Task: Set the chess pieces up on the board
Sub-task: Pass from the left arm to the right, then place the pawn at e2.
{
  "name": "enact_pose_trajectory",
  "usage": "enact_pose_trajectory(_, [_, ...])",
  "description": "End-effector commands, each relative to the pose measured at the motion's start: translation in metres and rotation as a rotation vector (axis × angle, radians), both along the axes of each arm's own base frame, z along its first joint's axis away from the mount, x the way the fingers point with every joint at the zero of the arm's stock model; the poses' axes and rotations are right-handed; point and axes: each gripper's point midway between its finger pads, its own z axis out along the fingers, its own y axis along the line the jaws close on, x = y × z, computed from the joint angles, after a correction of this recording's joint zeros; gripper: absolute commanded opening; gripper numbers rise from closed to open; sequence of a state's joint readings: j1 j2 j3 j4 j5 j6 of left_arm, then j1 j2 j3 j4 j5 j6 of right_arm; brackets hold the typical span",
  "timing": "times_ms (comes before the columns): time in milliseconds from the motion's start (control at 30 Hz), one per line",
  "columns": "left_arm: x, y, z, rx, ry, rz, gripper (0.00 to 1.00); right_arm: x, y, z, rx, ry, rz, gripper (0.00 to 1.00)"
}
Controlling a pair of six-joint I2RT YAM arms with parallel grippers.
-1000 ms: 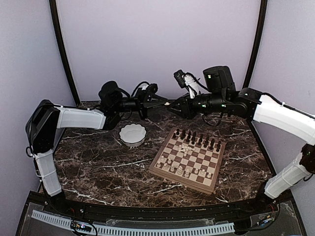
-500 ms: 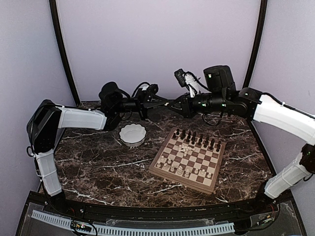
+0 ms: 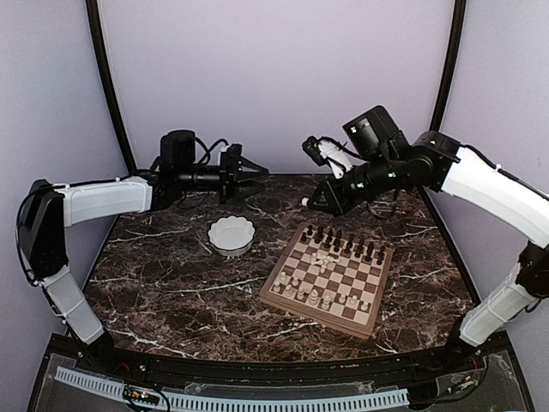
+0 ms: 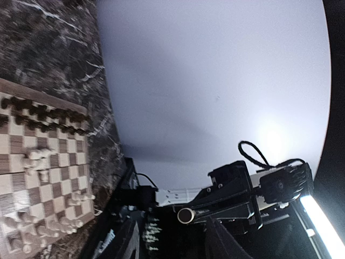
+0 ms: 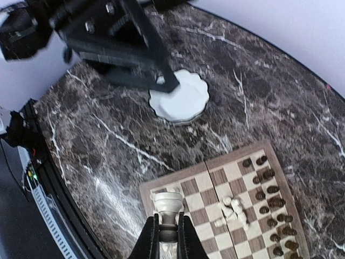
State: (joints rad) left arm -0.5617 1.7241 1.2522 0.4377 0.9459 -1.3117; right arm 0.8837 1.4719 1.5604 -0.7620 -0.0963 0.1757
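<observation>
Pale cream wooden chess piece [image 5: 167, 204]: tilted well over, gripped between the right gripper [image 5: 168, 222] fingers, raised off the table beyond the far-left corner of the square wooden chessboard [image 3: 343, 275]. Dark chessmen [image 3: 343, 242] line the board's far rows and pale chessmen [image 3: 316, 297] the near rows. A few pale ones [image 3: 322, 256] lie toppled mid-board. White scalloped bowl [image 3: 232, 234] sits left of the board on the dark marble table [image 3: 171, 283]. Left gripper [image 3: 255, 169]: jaws parted, empty, beyond the bowl.

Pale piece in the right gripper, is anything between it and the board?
Nothing visible. The right gripper holds the pale piece in open air above the table, near the board; the left gripper is away to the left. Mid-board lie toppled pale pieces.
</observation>
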Motion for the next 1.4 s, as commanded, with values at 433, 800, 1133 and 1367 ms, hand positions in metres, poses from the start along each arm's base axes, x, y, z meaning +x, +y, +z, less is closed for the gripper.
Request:
enact_pose_trajectory(433, [-0.004,0.079,-0.049,0.357,-0.06,0.239,0.46,-0.04,-0.054,-0.165,-0.708,0.404,-0.005,0.01])
enact_pose_trajectory(800, [-0.012,0.083,-0.052,0.361,-0.048,0.242,0.46,-0.057,-0.059,-0.201,-0.782,0.526,0.017,0.02])
enact_pose_trajectory(1133, [-0.015,0.085,-0.055,0.361,-0.035,0.248,0.46,-0.062,-0.057,-0.216,-0.804,0.561,0.033,0.03])
enact_pose_trajectory(1367, [-0.017,0.086,-0.058,0.358,-0.023,0.246,0.45,-0.061,-0.059,-0.226,-0.837,0.568,0.028,0.03])
